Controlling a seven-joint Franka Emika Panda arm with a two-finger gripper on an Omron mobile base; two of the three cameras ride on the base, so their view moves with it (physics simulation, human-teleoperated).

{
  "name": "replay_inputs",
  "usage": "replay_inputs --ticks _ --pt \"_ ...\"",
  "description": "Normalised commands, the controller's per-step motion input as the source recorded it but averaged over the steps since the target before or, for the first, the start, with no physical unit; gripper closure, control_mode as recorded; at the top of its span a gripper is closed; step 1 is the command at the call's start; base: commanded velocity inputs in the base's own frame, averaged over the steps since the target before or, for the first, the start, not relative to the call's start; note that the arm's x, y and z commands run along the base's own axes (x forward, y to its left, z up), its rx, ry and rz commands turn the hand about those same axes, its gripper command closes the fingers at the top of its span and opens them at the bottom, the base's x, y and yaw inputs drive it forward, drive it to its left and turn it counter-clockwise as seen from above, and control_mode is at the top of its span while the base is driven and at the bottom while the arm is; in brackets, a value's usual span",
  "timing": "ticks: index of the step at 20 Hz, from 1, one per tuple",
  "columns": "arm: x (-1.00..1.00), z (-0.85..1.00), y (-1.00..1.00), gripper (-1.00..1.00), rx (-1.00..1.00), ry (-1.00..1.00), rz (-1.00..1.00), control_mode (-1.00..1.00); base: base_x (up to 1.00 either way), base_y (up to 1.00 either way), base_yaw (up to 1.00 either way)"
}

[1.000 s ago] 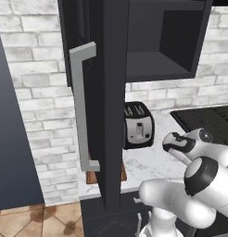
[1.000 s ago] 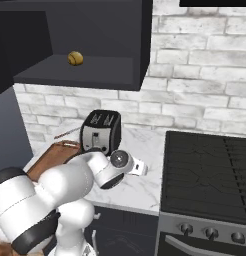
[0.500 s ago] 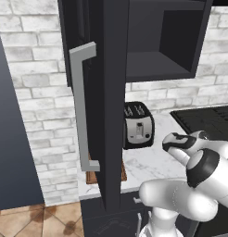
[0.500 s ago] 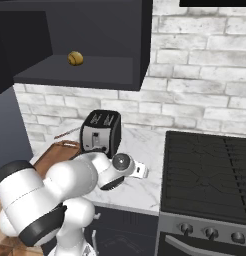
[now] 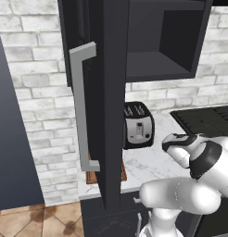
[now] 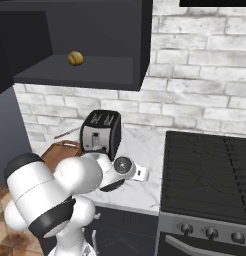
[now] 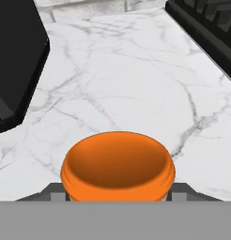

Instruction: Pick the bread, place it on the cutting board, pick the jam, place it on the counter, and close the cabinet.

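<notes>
Left base view: the cabinet (image 5: 148, 41) is seen open, its door (image 5: 104, 102) swung outward edge-on with the grey bar handle (image 5: 81, 106) facing the camera. The interior shelf visible here carries nothing. A toaster (image 5: 138, 125) stands on the marble surface (image 5: 153, 162); the cutting board (image 5: 92, 177) is partly hidden behind the door.

Right base view: the bread (image 6: 75, 58) is seen lying inside the cabinet on its shelf (image 6: 80, 75). The cutting board (image 6: 57, 150) lies left of the toaster (image 6: 100, 131), nothing visible on it. The stovetop (image 6: 210, 175) sits to the right.

Hand view: the jam (image 7: 117, 166) is held between the tips of the end effector (image 7: 117, 193), orange jar seen end-on, over the surface (image 7: 127, 84).
</notes>
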Motion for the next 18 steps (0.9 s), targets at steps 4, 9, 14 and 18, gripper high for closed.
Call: replay_inputs --ticks 4,9,14,18 --pt "0.0 -0.25 0.0 1.0 0.0 0.0 0.0 -1.0 0.0 0.0 0.0" --pt "0.0 -0.24 0.0 1.0 0.0 0.0 0.0 -1.0 0.0 0.0 0.0" --pt "0.0 -0.25 0.0 1.0 0.0 0.0 0.0 -1.0 0.0 0.0 0.0" --pt "0.0 -0.24 0.0 1.0 -0.01 0.0 0.0 -1.0 0.0 0.0 0.0"
